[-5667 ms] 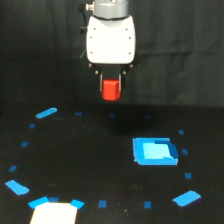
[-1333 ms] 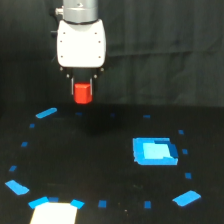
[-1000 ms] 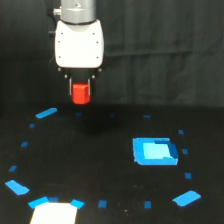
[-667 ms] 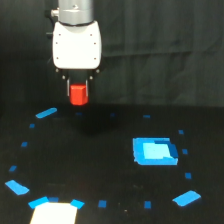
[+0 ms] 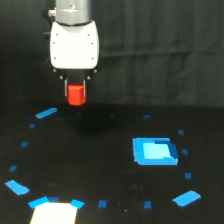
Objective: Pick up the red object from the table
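The red object (image 5: pixel 76 95) is a small red-orange block hanging in the air under the white gripper body, well above the black table (image 5: pixel 100 165). My gripper (image 5: pixel 76 93) is shut on the red object, its dark fingers (image 5: pixel 66 89) hugging the block's sides. Gripper and block sit in the upper left of the exterior view, above a blue tape mark.
A bright blue square patch (image 5: pixel 154 151) lies on the table toward the exterior view's right. Small blue tape marks (image 5: pixel 46 113) ring the surface. A white sheet (image 5: pixel 54 213) with blue corners sits at the bottom left edge. A dark curtain hangs behind.
The gripper with the red object has drifted toward the exterior view's left and slightly downward since the earliest frame. It has kept its hold.
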You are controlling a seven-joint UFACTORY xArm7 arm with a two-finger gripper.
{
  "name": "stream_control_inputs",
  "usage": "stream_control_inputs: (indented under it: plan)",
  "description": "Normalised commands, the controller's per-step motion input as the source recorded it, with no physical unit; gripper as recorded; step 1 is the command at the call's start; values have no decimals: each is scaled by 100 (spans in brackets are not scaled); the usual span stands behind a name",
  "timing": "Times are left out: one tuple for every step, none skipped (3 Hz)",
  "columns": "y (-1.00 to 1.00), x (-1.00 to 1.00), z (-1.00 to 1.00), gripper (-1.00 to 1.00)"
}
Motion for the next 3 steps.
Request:
stream_control_inputs:
  plan:
    - [-28, 6, -10, -100]
    - [5, -7, -5, -100]
    - [7, -7, 2, -100]
